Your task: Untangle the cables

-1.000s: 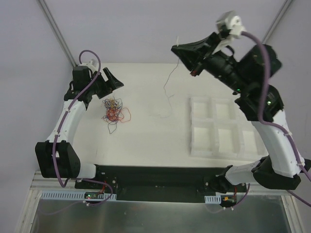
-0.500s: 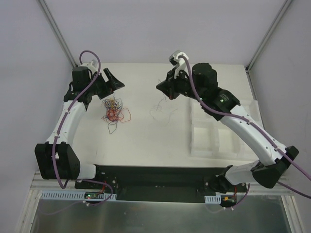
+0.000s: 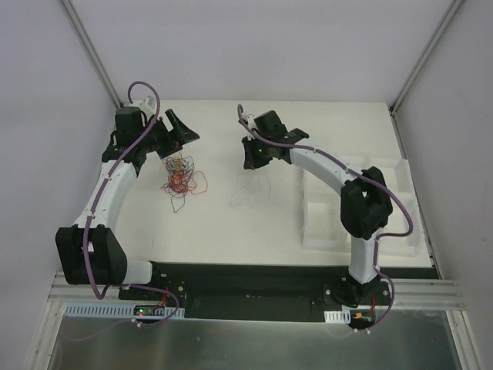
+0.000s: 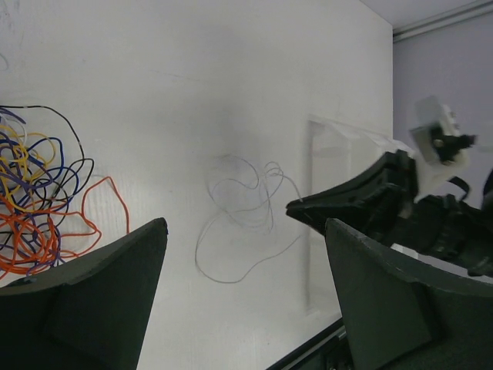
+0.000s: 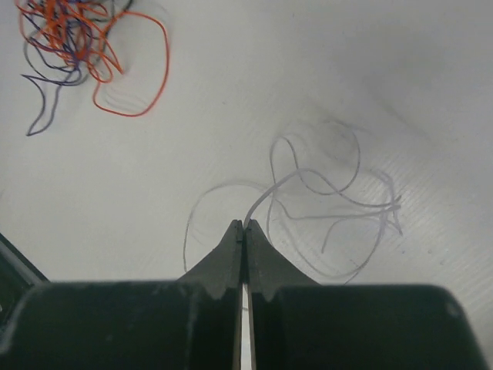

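Observation:
The tangle of orange-red, blue and black cables lies on the white table, and shows at the left of the left wrist view and at the top left of the right wrist view. A single pale cable lies in loose loops to its right, apart from it. My right gripper is low over the table, shut on one end of this pale cable. My left gripper hangs open and empty just behind the tangle.
A white foam tray with several compartments sits at the right of the table, under the right arm; its edge shows in the left wrist view. The table's black front edge runs along the arm bases.
My right arm has swung down and left from high above the table, carrying the pale cable, which now lies in loops on the table. The left arm has not moved.

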You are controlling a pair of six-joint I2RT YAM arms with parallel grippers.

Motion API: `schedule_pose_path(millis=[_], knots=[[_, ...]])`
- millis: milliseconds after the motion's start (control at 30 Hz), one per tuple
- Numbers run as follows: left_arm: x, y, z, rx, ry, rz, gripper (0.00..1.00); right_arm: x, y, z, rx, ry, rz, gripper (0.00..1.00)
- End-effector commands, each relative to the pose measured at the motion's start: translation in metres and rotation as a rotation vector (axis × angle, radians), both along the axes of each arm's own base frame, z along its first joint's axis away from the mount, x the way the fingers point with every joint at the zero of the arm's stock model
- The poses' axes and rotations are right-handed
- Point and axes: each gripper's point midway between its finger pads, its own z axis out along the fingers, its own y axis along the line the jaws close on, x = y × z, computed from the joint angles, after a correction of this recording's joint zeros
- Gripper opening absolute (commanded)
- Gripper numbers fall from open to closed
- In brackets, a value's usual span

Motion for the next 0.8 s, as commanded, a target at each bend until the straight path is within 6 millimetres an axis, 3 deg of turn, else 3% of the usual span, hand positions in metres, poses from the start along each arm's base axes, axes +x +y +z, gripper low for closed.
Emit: schedule_pose_path(millis=[0, 200, 300, 367, 533, 767], knots=[[0.0, -0.005, 0.012, -0.027, -0.04, -0.023, 0.82, -0.003, 0.002, -0.004, -0.022, 0.074, -0.013, 0.01], [0.0, -0.004, 0.014, -0.031, -0.044, -0.025, 0.82, -0.005, -0.005, -0.024, -0.071, 0.158, -0.096, 0.14], [0.0, -0.004, 0.015, -0.029, -0.047, -0.022, 0.82, -0.009, -0.016, -0.029, -0.115, 0.214, -0.161, 0.3], [0.0, -0.005, 0.016, -0.033, -0.048, -0.026, 0.82, -0.016, -0.022, -0.031, -0.134, 0.232, -0.174, 0.46], [-0.001, -0.007, 0.019, -0.046, -0.05, -0.034, 0.82, -0.025, -0.037, -0.031, -0.162, 0.212, -0.171, 0.76], [-0.003, -0.009, 0.019, -0.056, -0.052, -0.043, 0.83, -0.027, -0.055, -0.055, -0.172, 0.232, -0.305, 0.94]])
